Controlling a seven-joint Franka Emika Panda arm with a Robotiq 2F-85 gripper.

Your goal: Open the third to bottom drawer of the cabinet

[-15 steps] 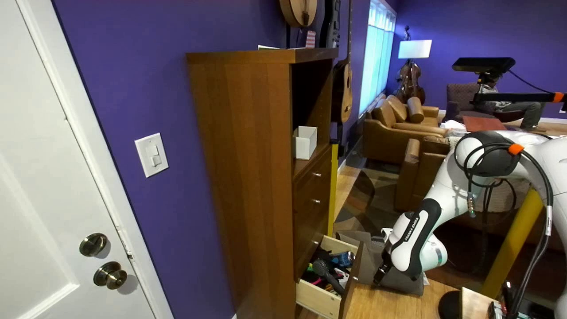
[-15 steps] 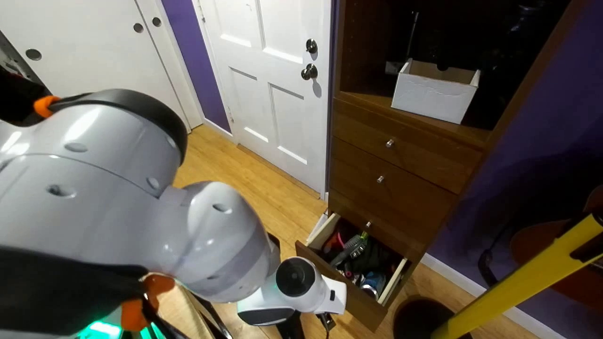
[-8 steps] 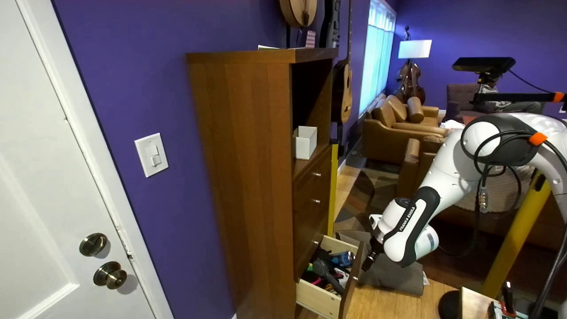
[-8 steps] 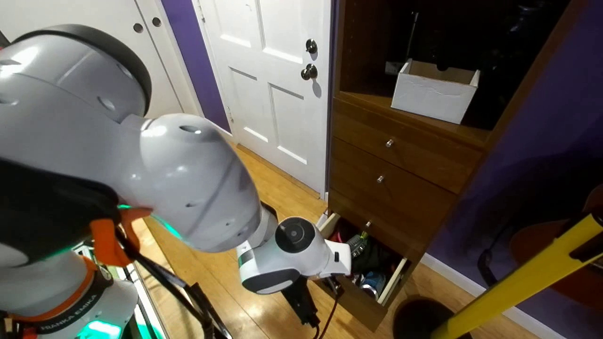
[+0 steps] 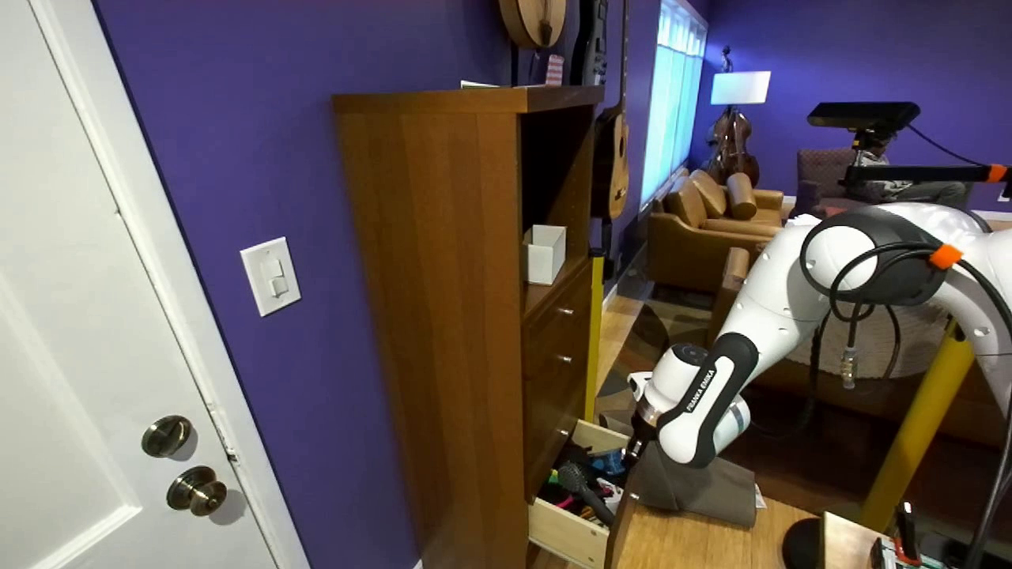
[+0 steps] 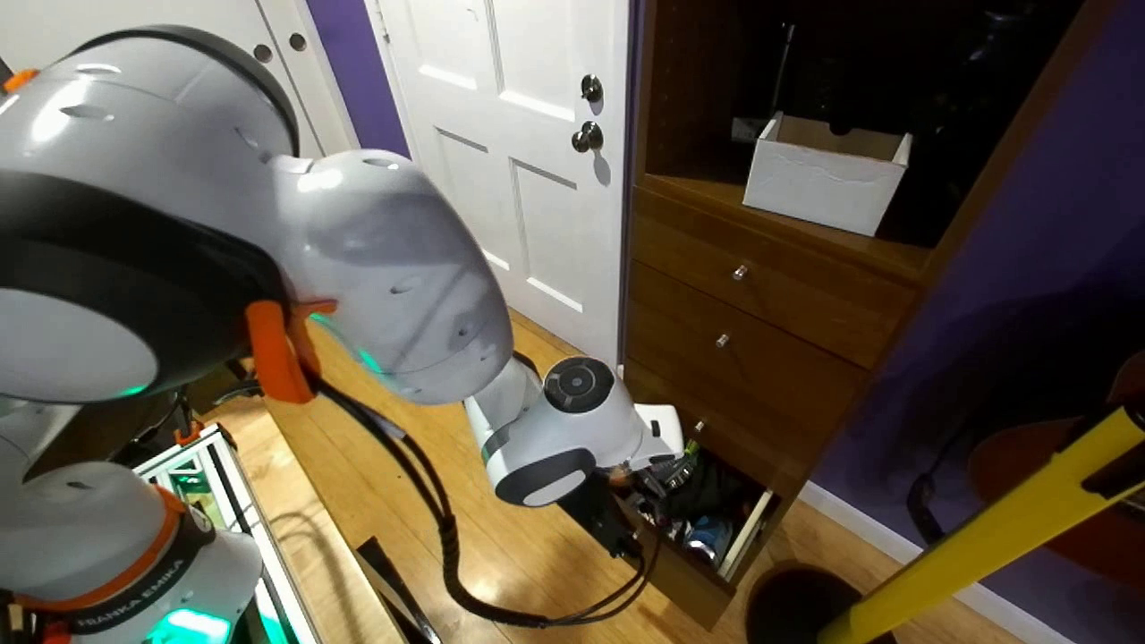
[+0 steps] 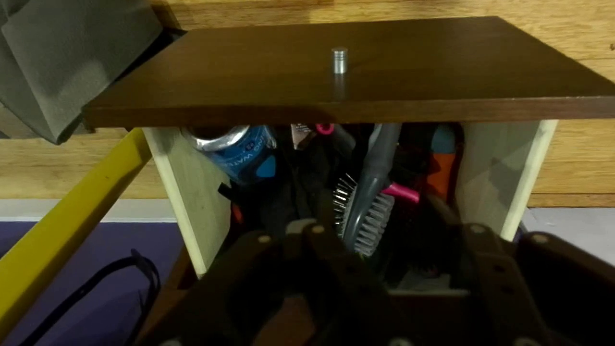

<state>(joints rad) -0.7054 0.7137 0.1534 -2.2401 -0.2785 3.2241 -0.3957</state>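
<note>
The brown cabinet stands against the purple wall; it also shows in an exterior view. Its upper drawers are shut, with small silver knobs such as the lowest shut one. A drawer below them is pulled out; its front with a silver knob shows in the wrist view. Inside lie a grey hairbrush, a blue can and other items. My gripper is open and empty, its fingers apart over the drawer. In an exterior view the gripper is by the drawer front's top edge.
A white box stands on the cabinet's open shelf. A yellow pole stands beside the cabinet. A grey fabric item lies just past the drawer. A white door is on the cabinet's far side.
My arm has moved toward the cabinet, and the gripper has come from outside the drawer front to over the open drawer. The drawer and its contents have not moved.
</note>
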